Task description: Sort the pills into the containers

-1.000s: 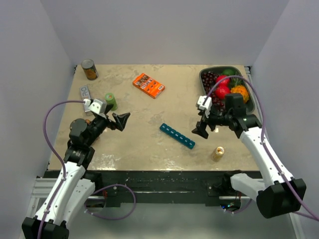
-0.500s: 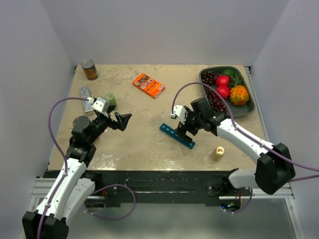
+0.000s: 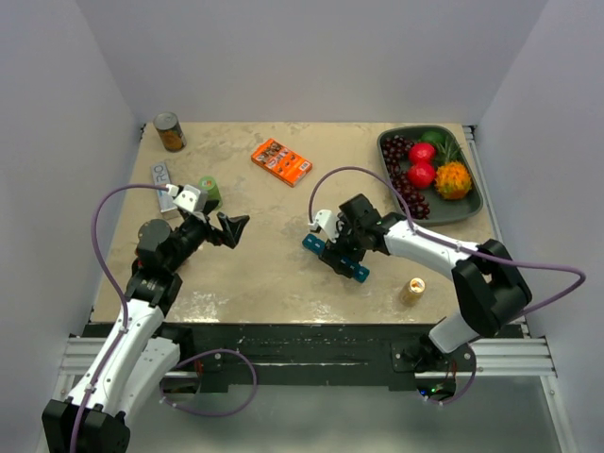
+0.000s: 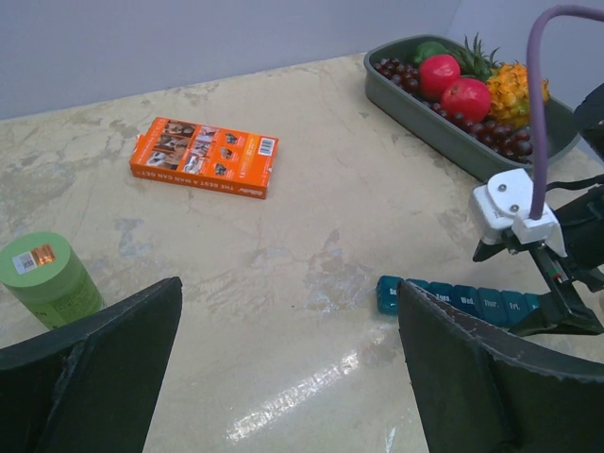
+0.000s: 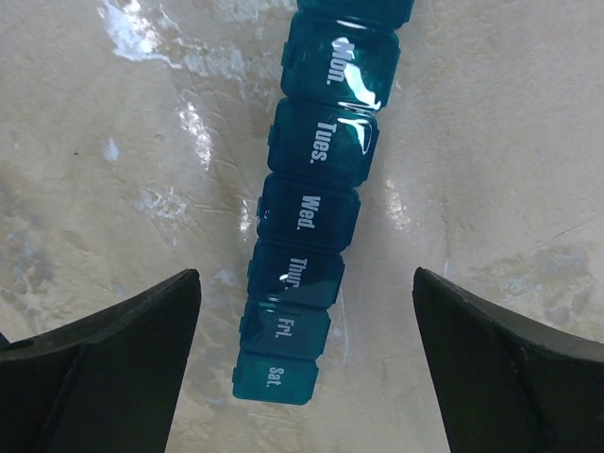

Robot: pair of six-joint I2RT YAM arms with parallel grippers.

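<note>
My right tool (image 3: 337, 253) is spread wide and grasping nothing. It straddles the teal pill organizer (image 5: 304, 212), which lies flat on the table (image 3: 264, 189) between my two fingers (image 5: 123, 349) and touches neither. Its lids, marked Mon. to Sat., are all closed, with the Sat. end nearest my wrist. My left tool (image 4: 283, 368) is also released and empty. A green cylinder (image 4: 47, 278) stands just ahead of its left finger, and an orange box (image 4: 203, 156) lies farther ahead. The organizer's free end sits ahead and to the right, with a tray of fruit (image 4: 444, 142) well beyond that.
</note>
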